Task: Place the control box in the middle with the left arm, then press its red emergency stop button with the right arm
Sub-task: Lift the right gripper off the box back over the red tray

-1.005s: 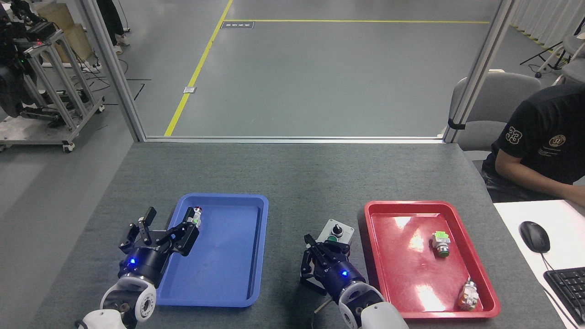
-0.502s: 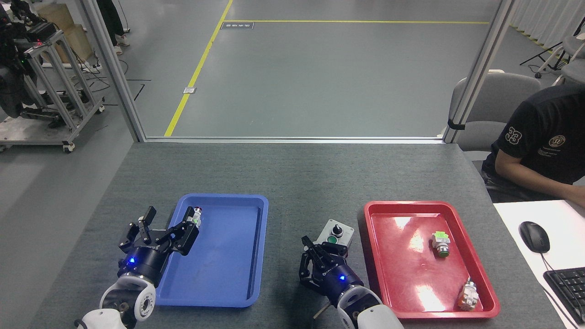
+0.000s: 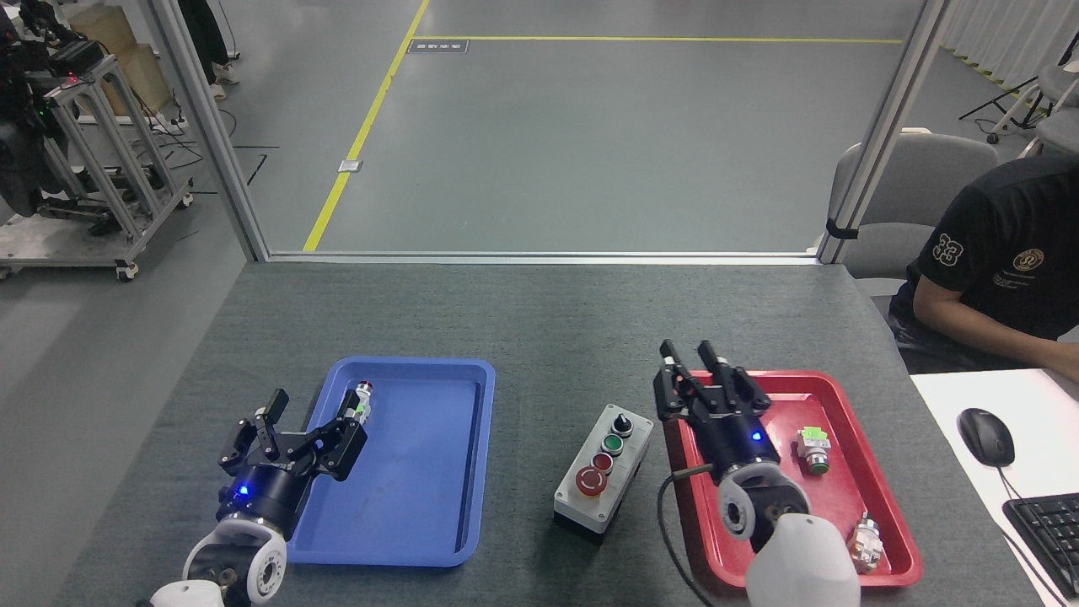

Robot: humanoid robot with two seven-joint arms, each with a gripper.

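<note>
the box (image 3: 603, 469) stands on the worktop (image 3: 539, 320), left of the red tray (image 3: 877, 472). right gripper (image 3: 698, 371) above that tray, fingers spread, empty. left gripper (image 3: 305, 421) also spread, empty.

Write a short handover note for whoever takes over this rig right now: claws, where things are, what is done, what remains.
Left claw: open, empty, at the blue tray's left rim.
Right claw: open, empty, above the red tray's far left corner, off the box.
Control box: on bare tabletop between the trays, clear of both claws.
Done: box placed in the middle.
Left: whether the red emergency stop button has been pressed cannot be told; check.
</note>
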